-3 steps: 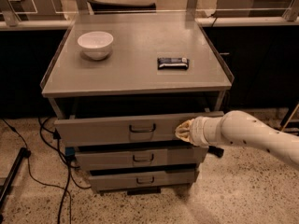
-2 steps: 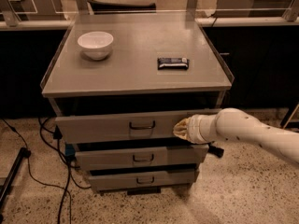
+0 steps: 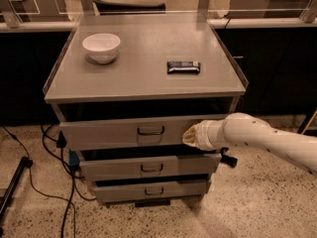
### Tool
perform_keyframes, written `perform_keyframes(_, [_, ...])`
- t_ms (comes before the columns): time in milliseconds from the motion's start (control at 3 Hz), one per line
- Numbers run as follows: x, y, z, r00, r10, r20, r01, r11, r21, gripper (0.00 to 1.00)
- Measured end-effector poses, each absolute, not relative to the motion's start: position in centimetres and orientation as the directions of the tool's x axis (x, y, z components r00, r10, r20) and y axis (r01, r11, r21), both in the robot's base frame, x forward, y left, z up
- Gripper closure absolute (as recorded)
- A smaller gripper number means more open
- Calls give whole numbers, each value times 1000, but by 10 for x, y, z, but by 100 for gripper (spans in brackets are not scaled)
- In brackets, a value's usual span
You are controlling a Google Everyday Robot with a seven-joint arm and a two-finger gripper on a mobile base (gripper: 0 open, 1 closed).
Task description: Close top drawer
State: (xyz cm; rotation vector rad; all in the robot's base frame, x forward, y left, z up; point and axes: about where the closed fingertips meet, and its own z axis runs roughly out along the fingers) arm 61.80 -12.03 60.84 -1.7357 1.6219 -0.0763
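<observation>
Grey metal cabinet (image 3: 143, 86) on speckled floor (image 3: 257, 207); its top carries a white bowl (image 3: 101, 47) and a dark bar (image 3: 183, 67). Beneath, the top drawer (image 3: 104, 133) juts out. From the cabinet's right, the gripper (image 3: 190, 136) meets the drawer front; its grip cannot be told.

1. Top drawer (image 3: 114, 133): plain grey metal front; small dark wire handle (image 3: 150, 130) at ctr.
2. Gripper (image 3: 190, 137): pale yellowish-tan tip, at the top drawer's front, just rt of the handle; arm (image 3: 267, 139) behind it glossy white.
3. Bench (image 3: 148, 83): grey top, same tone as drawers, no pattern.
4. Bowl (image 3: 101, 47): plain white.
5. Snack bar (image 3: 183, 67): black wrapper w/ pale print, unreadable.
6. Two lower drawers (image 3: 114, 168): grey, dark handles.
7. Floor (image 3: 257, 202): beige w/ dark speckles; cables (image 3: 69, 195) black.
</observation>
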Motion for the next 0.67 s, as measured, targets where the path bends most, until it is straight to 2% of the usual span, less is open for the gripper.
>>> perform_keyframes(333, [614, -124, 609, 210, -889, -408, -853, 38, -521, 100])
perform_keyframes(667, [574, -131, 614, 225, -880, -418, -903, -28, -428, 100])
